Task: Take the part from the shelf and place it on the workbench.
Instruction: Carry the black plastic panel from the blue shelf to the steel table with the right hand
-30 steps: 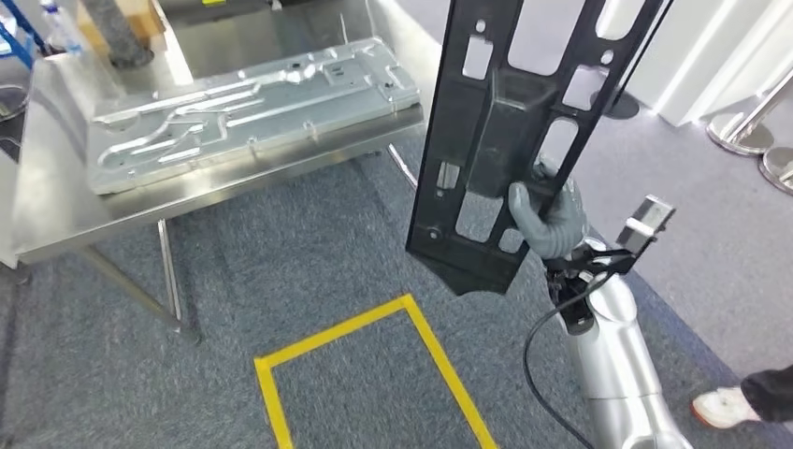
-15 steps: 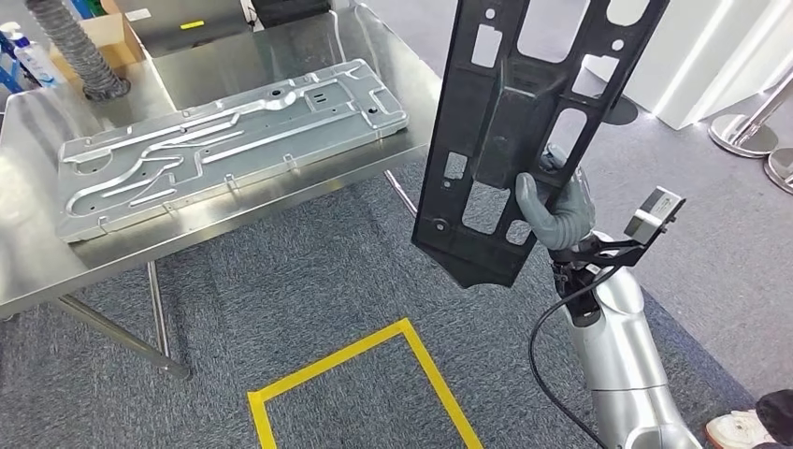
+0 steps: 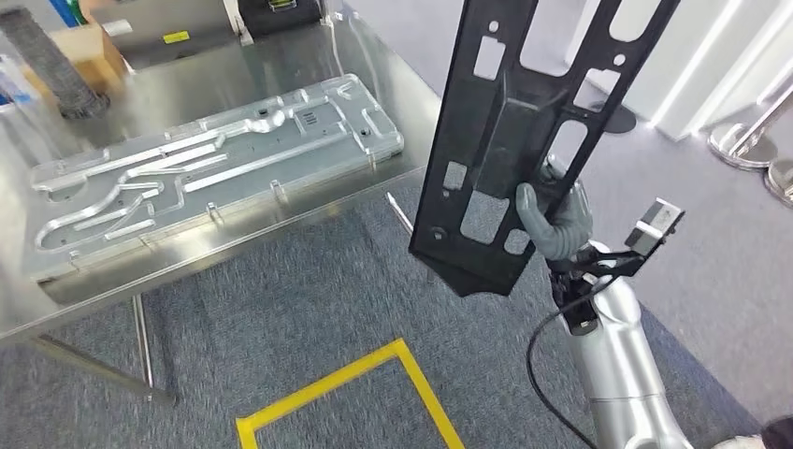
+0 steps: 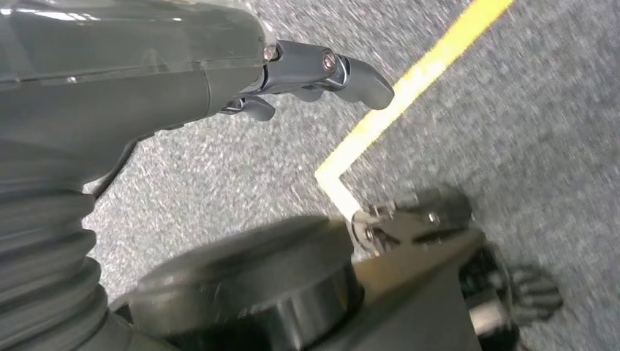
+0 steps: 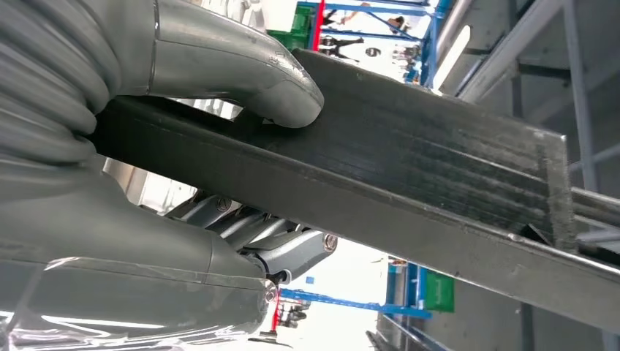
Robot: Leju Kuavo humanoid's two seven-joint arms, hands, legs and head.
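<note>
Pickup looks done — the right hand has its fingers clamped on the black part, held upright beside the desk. Left hand hangs loose, holding nothing. Placing remains.

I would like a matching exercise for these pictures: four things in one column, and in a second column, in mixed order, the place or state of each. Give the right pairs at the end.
Things
1. black perforated part
2. silver metal plate
3. yellow tape line
4. left robot hand

Places or states
A. lies flat on the steel workbench
B. holds nothing, hangs over the carpet
C. held upright by the right robot hand
D. stuck on the grey carpet, making a corner

Pairs: 1-C, 2-A, 3-D, 4-B
</note>
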